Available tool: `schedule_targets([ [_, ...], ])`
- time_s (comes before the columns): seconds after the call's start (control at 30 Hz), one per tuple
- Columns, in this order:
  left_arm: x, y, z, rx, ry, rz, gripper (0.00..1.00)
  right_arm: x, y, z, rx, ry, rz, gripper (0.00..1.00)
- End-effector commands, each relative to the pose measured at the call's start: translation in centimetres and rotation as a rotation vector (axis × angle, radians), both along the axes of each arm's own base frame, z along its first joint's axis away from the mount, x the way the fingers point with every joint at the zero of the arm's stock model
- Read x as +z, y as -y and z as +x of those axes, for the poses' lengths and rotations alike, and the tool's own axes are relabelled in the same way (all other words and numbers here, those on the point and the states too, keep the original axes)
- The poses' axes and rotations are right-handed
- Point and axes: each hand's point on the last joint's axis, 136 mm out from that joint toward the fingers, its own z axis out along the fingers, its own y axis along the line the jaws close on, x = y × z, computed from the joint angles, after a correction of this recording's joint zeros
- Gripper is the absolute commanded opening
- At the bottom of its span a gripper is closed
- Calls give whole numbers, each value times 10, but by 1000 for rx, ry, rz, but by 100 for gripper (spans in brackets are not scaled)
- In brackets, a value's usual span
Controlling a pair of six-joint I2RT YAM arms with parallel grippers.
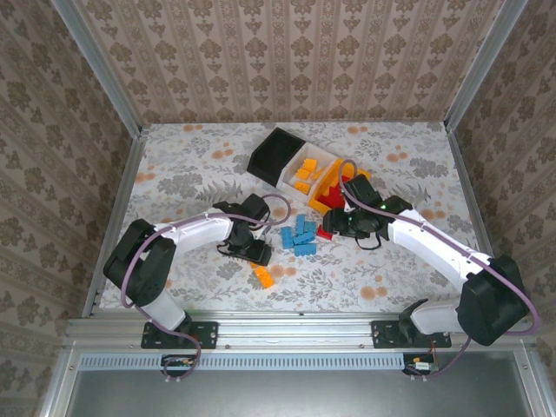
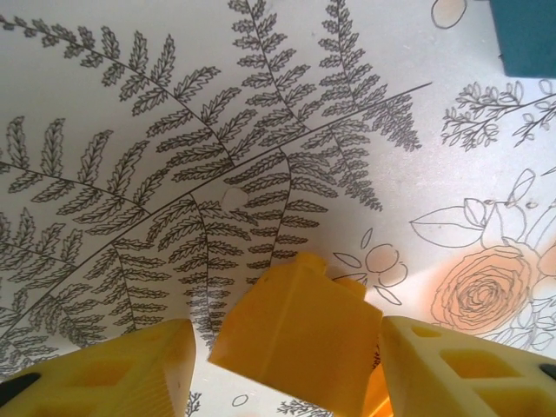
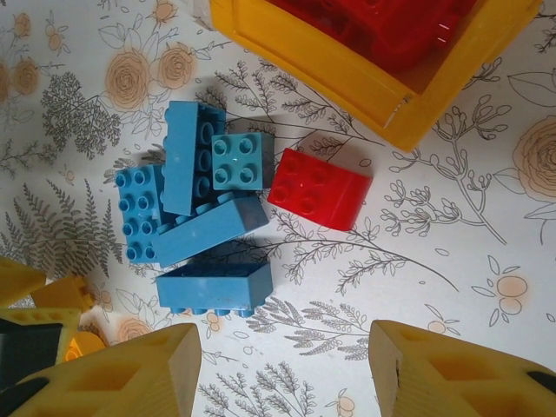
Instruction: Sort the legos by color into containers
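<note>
A floral-printed table [image 1: 174, 174] stood between wallpapered walls [image 1: 287, 61]. The left gripper [image 2: 287, 337] straddled an orange lego [image 2: 295, 347], its lower edge cut off; whether the jaws pinched it could not be told. The right gripper [image 3: 285, 347] gaped empty by blue legos [image 3: 204, 217] lying near the cropped orange-yellow container [image 3: 347, 82].

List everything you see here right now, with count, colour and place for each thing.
black plastic bin: one, left end of bin row
white plastic bin: one, middle of row
orange-yellow plastic bin: one, right end
orange plastic bricks: several, inside white bin
red plastic bricks: several, inside orange-yellow bin
blue plastic bricks: five visible, clustered near bins
loose red brick: one, beside blue cluster
loose orange bricks: two, one between the left fingers, one beside it nearer the arm bases
floral tabletop: one, pale with grey print
left tool: yellow fingers, open around loose orange brick
right tool: yellow fingers, open, holding nothing
</note>
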Motion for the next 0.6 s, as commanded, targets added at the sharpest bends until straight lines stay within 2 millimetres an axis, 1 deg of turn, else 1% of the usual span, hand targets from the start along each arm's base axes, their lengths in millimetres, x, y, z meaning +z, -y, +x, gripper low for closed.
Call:
schedule_targets([
  [0.0,-10,-12,-1,-9,-9,54,55,-1,-5,-2,-5,5,8,54],
  [0.2,-17,-18,0,-1,-24,73,52,-1,-14,-10,20,2,0,54],
  [0.27,-18,-18,0,0,-25,76,46,-2,-17,-12,25,2,0,54],
  [0.33,-18,-18,1,5,-23,74,44,-3,-19,-14,29,0,0,55],
  [0.5,-14,-18,2,12,-24,64,28,-5,-20,-16,30,-1,-3,55],
  [0.57,-10,-18,4,25,-25,46,27,-3,-20,-15,27,6,-3,55],
])
